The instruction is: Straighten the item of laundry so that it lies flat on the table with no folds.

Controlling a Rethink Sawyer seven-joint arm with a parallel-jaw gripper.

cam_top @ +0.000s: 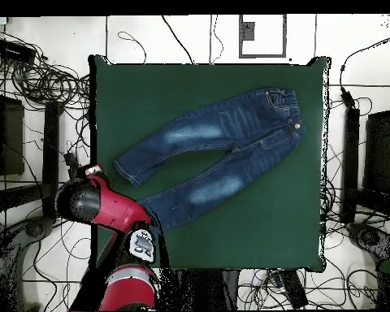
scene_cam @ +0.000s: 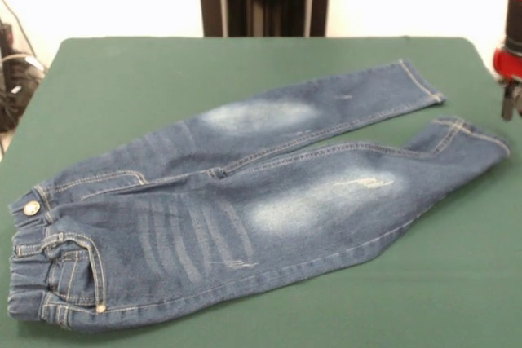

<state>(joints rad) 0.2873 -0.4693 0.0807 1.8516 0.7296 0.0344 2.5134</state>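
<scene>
A: Jeans point(scene_cam: 245, 218)?
B: Spread mid-table point(cam_top: 231, 244), waistband toward 2 o'clock overhead, legs toward 8.
A: Gripper point(scene_cam: 510, 99)?
B: Off table's edge, by the leg hems; opening can't be told.

Only the jeans point(scene_cam: 245, 209) occupy the table point(scene_cam: 122, 79); green cloth around them lies open.

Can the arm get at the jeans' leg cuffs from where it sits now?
Probably yes: the arm hangs off the table edge beside the cuffs of the jeans, and nothing lies between them.
</scene>
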